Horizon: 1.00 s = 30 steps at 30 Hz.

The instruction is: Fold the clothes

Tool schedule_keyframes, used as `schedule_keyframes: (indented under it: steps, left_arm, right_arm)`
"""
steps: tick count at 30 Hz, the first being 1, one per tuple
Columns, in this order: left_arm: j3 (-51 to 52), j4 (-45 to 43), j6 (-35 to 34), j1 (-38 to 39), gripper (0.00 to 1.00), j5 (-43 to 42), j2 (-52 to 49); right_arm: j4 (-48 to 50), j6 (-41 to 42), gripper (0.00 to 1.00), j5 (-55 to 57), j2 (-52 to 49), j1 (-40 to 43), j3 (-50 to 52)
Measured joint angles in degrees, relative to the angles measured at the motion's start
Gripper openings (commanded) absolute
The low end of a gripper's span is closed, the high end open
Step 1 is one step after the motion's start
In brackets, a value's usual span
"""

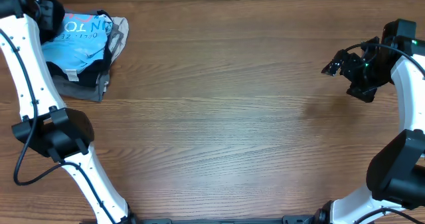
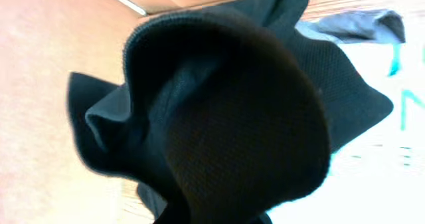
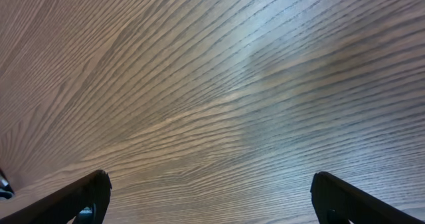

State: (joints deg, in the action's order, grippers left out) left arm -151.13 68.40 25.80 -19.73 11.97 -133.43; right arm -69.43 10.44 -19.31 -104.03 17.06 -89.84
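Observation:
The clothes (image 2: 226,117), a black knit garment, fill the left wrist view in a bunched, ruffled heap right against the camera. The heap hides my left fingers. My left gripper (image 1: 48,14) is at the table's far left corner, over the pile of garments, and is shut on the black cloth. In the overhead view the black cloth merges with the dark gripper there. My right gripper (image 1: 330,68) hovers over bare wood at the right side. Its fingers (image 3: 86,194) stand wide open with nothing between them.
A light blue printed shirt (image 1: 80,38) lies on top of grey folded garments (image 1: 86,84) at the back left corner. The brown wooden table (image 1: 226,117) stretches between the two arms. The white left arm (image 1: 26,84) runs along the left edge.

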Motion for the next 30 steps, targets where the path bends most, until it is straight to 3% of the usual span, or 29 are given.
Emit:
schedule_keyframes:
  steps: [7,8,9,10,11,12,13,21,27,30]
  left_arm:
    - [0.00,8.11,-7.39,4.96,0.04,0.02,0.00]
    - [0.00,8.98,-8.46,5.66,0.09,0.00,0.00]
    - [0.00,10.40,-9.75,6.40,0.18,0.02,0.00]
    - [0.00,11.28,-10.75,6.97,0.40,0.00,0.00]
    - [0.00,12.52,-11.89,7.69,0.53,0.00,0.00]
    - [0.00,13.33,-12.44,8.15,0.84,-0.02,0.00]
    - [0.00,14.34,-13.00,8.63,1.00,-0.22,0.00]
    - [-0.02,16.55,-15.45,10.71,1.00,-1.49,0.00]
    - [-2.78,16.55,-16.37,10.71,1.00,-10.69,0.85]
    - [-5.29,16.35,-16.52,11.13,1.00,-16.70,3.19]
  right_arm:
    - [0.17,0.04,1.00,0.00,0.00,0.00,0.00]
    - [0.20,0.02,1.00,0.00,0.00,0.00,0.00]
    - [0.22,0.07,1.00,0.04,0.00,0.00,0.00]
    - [0.22,0.04,1.00,0.00,0.00,0.00,0.00]
    - [0.22,0.04,1.00,0.02,0.00,0.00,0.00]
    - [0.22,0.04,1.00,-0.02,0.00,0.00,0.00]
    - [0.22,0.04,1.00,0.02,0.00,0.00,0.00]
    - [0.31,0.04,1.00,0.00,0.00,0.00,0.00]
    - [0.48,0.02,1.00,0.00,0.00,0.00,-0.20]
    - [-5.11,-0.35,1.00,0.09,0.00,0.00,-3.54]
